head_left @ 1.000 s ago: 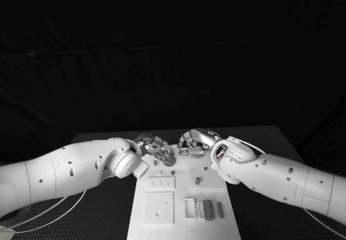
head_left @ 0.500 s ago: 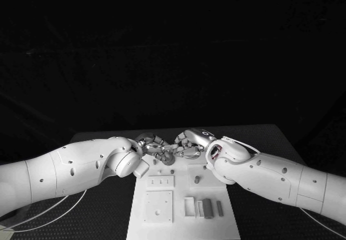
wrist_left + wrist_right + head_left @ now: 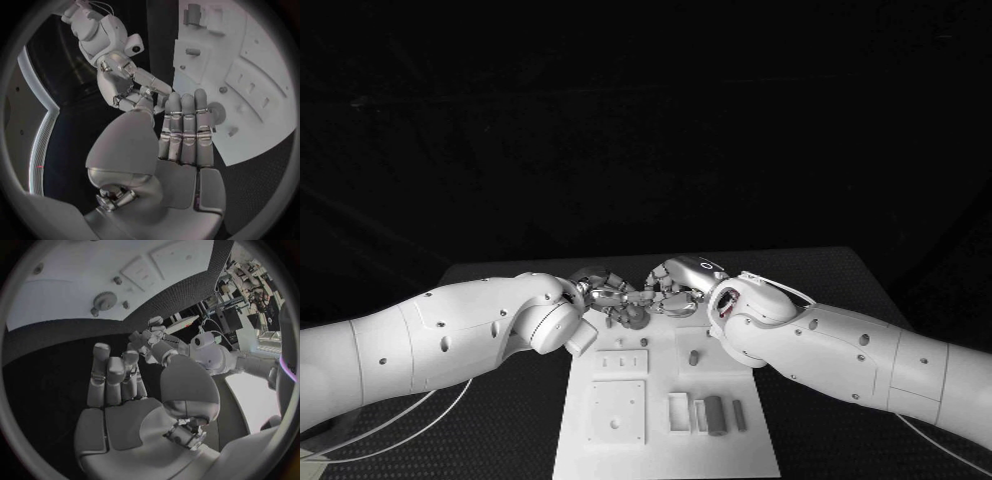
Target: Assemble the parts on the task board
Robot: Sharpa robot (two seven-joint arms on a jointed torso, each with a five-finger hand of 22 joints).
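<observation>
The white task board [image 3: 668, 440] lies in the middle of the table. A grey gear [image 3: 632, 316] lies flat at its far end, and it is seen too as the gear [image 3: 103, 301] and the gear [image 3: 219, 111]. My left hand [image 3: 600, 290] is held well above it with straight fingers [image 3: 184, 125]; it holds nothing. My right hand [image 3: 678, 283] is close beside the left one, fingers [image 3: 112, 372] curled toward the thumb, most likely holding something small. Neither hand touches the gear.
Nearer me on the board are a small peg [image 3: 692, 357], a slotted block [image 3: 623, 364], a square plate [image 3: 617, 412] and several grey bars [image 3: 715, 415]. Black table [image 3: 848, 290] surrounds the board, and both forearms flank its far half.
My right hand and arm have barely moved, staying close beside the left hand above the gear. The left hand and the gear have stayed where they were.
</observation>
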